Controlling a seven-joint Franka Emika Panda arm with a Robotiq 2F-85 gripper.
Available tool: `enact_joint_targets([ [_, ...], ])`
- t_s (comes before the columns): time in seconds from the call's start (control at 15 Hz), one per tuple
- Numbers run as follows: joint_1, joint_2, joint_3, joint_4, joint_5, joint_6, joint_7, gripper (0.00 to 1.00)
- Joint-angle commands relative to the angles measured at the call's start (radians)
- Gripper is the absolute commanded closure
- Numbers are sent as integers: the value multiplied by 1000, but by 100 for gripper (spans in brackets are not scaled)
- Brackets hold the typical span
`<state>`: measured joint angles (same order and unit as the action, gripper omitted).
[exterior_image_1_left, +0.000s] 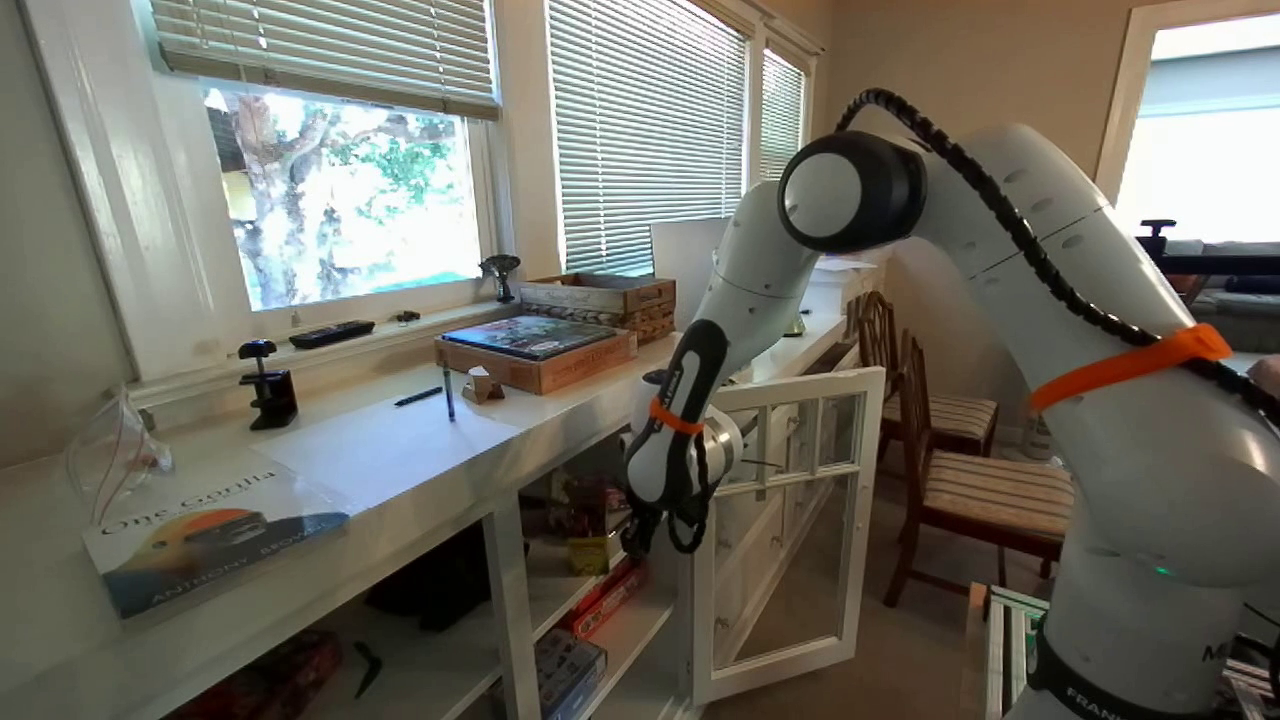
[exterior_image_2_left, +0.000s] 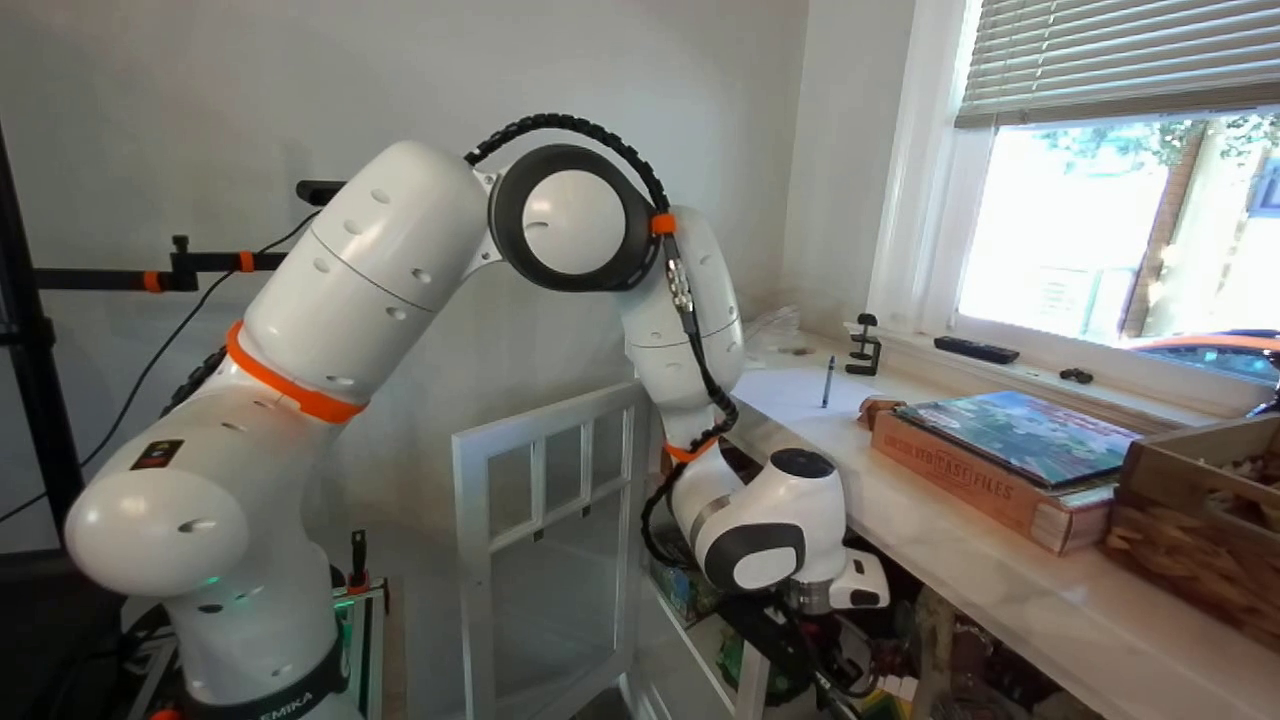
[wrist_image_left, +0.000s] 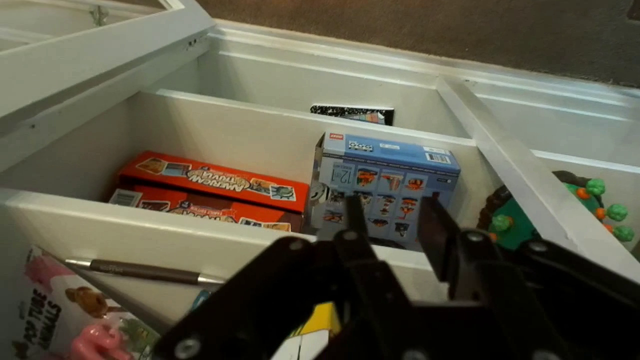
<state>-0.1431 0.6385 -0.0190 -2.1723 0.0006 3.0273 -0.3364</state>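
Note:
In the wrist view my gripper (wrist_image_left: 390, 200) stands partly open, with a gap between its fingers and nothing held. Beyond the fingertips, a blue LEGO box (wrist_image_left: 392, 150) rests on a cabinet shelf; whether they touch it I cannot tell. Beside it lie red American Trivia boxes (wrist_image_left: 220, 180). On the nearer shelf are a dark pen (wrist_image_left: 145, 271), a Pop Tube Animals package (wrist_image_left: 55, 310) and a yellow-and-white box (wrist_image_left: 320, 322), partly covered by the gripper. In an exterior view the gripper (exterior_image_1_left: 638, 535) points down at the cabinet opening; its fingers are blurred among dark contents in the other picture.
The glazed cabinet door (exterior_image_1_left: 855, 560) stands swung out beside the arm. A white shelf divider (wrist_image_left: 525, 170) separates off a green toy (wrist_image_left: 515, 220). Above, the counter (exterior_image_2_left: 960, 520) bears a cardboard box (exterior_image_2_left: 960, 475), a wooden crate (exterior_image_2_left: 1170, 520) and a book (exterior_image_1_left: 210, 545). Chairs (exterior_image_1_left: 990, 490) stand behind.

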Motion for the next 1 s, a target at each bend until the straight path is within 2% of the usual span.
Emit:
enact_joint_targets([
  [0.0,20,37,-29,-2,-86,110,29,95],
  [0.07,17,45,-28,0,-100,134,26,100],
  [0.47,61,139,-96,30,-183,315,13,100],
  [0.93,65,242,-101,92,-243,447,-16,100],
])
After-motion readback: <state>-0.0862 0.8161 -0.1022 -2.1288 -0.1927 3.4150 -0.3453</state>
